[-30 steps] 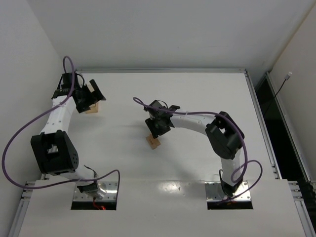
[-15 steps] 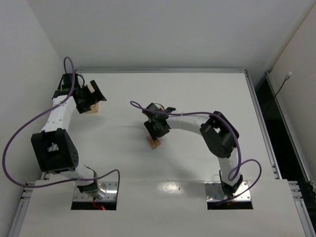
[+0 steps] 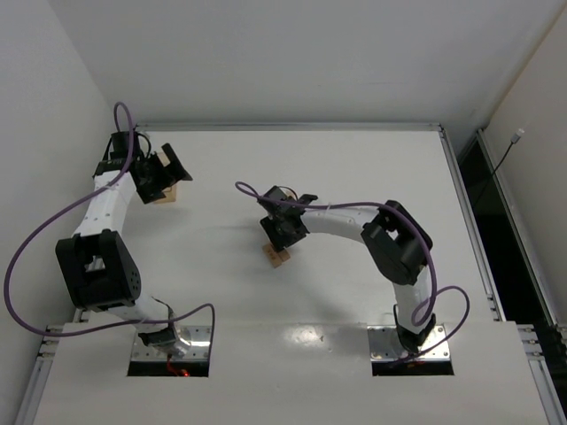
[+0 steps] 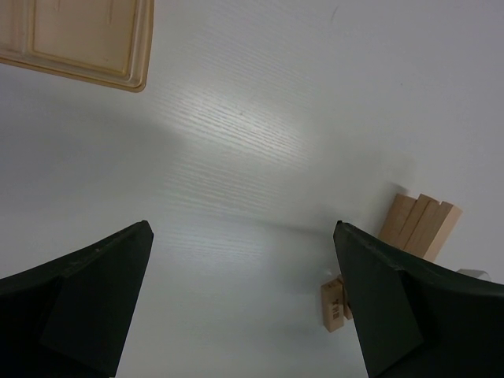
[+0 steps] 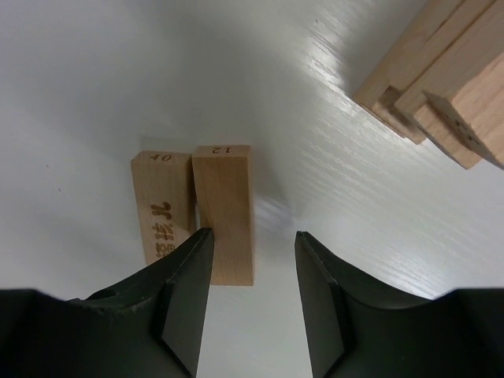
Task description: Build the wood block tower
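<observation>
Near the middle of the table [image 3: 372,168], the right gripper [image 5: 253,235] is hovering with its jaws partly apart, gripping nothing, over a block marked 12 [image 5: 224,205] and a block marked 40 [image 5: 161,209] lying side by side. The wood block tower [image 5: 445,87] is sitting near them. At the far left, the left gripper [image 4: 242,228] is hanging wide open near a wooden box [image 4: 79,35].

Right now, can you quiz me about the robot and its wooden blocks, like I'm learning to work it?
1. True or false: the left end effector is gripping a block.
2. How many loose blocks lie flat side by side below the right end effector?
3. Near those blocks stands: A) the wood block tower B) a cup C) a ball.
Key: 1 false; 2 two; 3 A.
</observation>
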